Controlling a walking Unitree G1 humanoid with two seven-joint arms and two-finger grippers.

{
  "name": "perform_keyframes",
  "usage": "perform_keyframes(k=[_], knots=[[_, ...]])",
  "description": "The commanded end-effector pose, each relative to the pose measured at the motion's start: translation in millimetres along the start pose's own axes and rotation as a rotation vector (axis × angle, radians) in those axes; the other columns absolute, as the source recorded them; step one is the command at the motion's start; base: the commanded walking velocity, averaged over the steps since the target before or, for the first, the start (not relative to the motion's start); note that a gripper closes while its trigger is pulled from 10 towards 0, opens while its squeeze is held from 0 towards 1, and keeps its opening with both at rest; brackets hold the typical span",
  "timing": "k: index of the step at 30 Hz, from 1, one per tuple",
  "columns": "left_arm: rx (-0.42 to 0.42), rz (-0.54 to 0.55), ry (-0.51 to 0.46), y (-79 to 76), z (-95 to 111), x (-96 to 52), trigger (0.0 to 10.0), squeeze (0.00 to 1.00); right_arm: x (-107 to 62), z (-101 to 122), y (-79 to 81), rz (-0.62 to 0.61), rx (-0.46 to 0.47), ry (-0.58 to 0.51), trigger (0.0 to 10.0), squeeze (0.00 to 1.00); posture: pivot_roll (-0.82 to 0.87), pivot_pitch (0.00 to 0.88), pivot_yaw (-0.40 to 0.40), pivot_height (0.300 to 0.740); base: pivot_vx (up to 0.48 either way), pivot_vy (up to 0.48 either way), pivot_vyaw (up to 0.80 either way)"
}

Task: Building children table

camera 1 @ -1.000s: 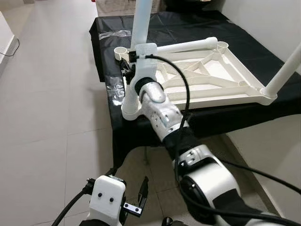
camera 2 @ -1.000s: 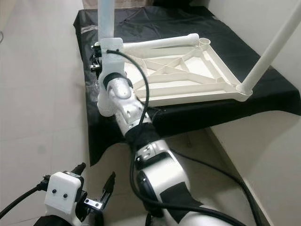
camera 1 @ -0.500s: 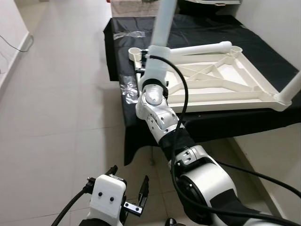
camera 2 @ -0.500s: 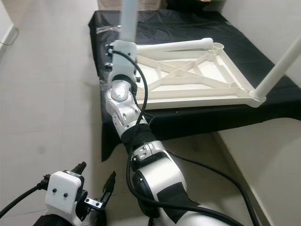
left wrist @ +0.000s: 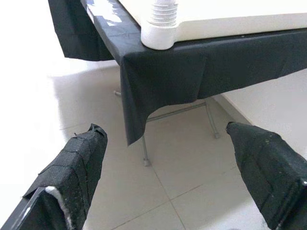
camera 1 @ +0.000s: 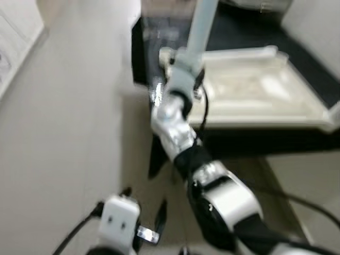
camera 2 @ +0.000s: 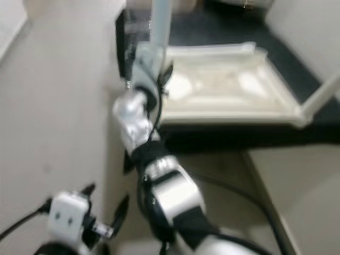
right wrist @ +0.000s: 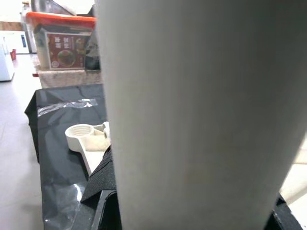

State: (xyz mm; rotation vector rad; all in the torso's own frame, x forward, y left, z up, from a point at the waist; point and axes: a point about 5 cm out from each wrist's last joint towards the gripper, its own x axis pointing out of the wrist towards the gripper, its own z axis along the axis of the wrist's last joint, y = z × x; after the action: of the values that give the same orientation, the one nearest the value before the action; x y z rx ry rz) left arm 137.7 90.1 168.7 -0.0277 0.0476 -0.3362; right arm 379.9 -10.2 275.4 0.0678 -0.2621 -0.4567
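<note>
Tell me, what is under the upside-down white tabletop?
The white tabletop lies on a black cloth covering a support with thin metal legs. The surface beneath the cloth is hidden.

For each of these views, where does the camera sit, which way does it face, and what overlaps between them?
Left eye, right eye: on the head, facing forward and down, blurred; right arm reaches to the upright leg on the upturned tabletop; left gripper hangs low.
Left wrist: between open fingers, toward the black-draped table.
Right wrist: pressed against the leg.
Shared: leg, tabletop, black cloth.
</note>
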Motion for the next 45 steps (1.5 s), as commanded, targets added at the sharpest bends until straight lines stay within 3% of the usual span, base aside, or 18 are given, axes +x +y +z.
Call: perform_keyframes(k=[1, 7, 11, 20, 25, 29, 32, 37, 45], knots=[[-0.026, -0.019, 0.023, -5.7, -4, -1.2, 10.0, 0.00, -27.6, -40, 10.0, 0.020, -0.049, 0.223, 10.0, 0.00, 0.12, 0.278, -0.097, 0.740, 0.000, 0.000, 0.00], [-0.027, -0.019, 0.023, -6.5, -4, -0.3, 10.0, 0.00, -19.8, -33, 8.2, -0.031, 0.053, 0.265, 10.0, 0.00, 0.13, 0.273, -0.099, 0.740, 0.000, 0.000, 0.00], [-0.025, -0.020, 0.024, -6.6, -5, -0.5, 10.0, 0.00, -16.8, -31, 7.5, -0.040, 0.040, 0.263, 10.0, 0.00, 0.13, 0.268, -0.102, 0.740, 0.000, 0.000, 0.00], [-0.022, -0.020, 0.023, -6.8, -5, 0.6, 10.0, 0.00, -20.0, -57, 2.1, -0.029, 0.007, 0.432, 10.0, 0.00, 0.12, 0.258, -0.106, 0.740, 0.000, 0.000, 0.00], [-0.023, -0.017, 0.022, -7.0, -5, 0.4, 10.0, 0.00, -23.4, -63, 1.4, -0.022, -0.015, 0.439, 10.0, 0.00, 0.12, 0.257, -0.105, 0.740, 0.000, 0.000, 0.00], [-0.017, -0.014, 0.020, -6.3, -5, 0.9, 10.0, 0.00, -24.7, -68, -0.1, -0.041, 0.026, 0.505, 10.0, 0.00, 0.12, 0.257, -0.105, 0.740, 0.000, 0.000, 0.00], [-0.014, -0.013, 0.020, -5.8, -5, 1.8, 10.0, 0.00, -15.9, -65, -4.8, -0.075, 0.085, 0.552, 10.0, 0.00, 0.13, 0.252, -0.104, 0.740, 0.000, 0.000, 0.00], [-0.016, -0.014, 0.021, -5.8, -6, 2.0, 10.0, 0.00, 4.8, -42, -8.9, -0.092, 0.130, 0.461, 10.0, 0.00, 0.13, 0.252, -0.104, 0.740, 0.000, 0.000, 0.00], [-0.016, -0.012, 0.022, -4.5, -6, 1.9, 10.0, 0.00, 19.8, -5, -5.3, -0.067, 0.208, 0.301, 10.0, 0.00, 0.12, 0.257, -0.103, 0.740, 0.000, 0.000, 0.00]])
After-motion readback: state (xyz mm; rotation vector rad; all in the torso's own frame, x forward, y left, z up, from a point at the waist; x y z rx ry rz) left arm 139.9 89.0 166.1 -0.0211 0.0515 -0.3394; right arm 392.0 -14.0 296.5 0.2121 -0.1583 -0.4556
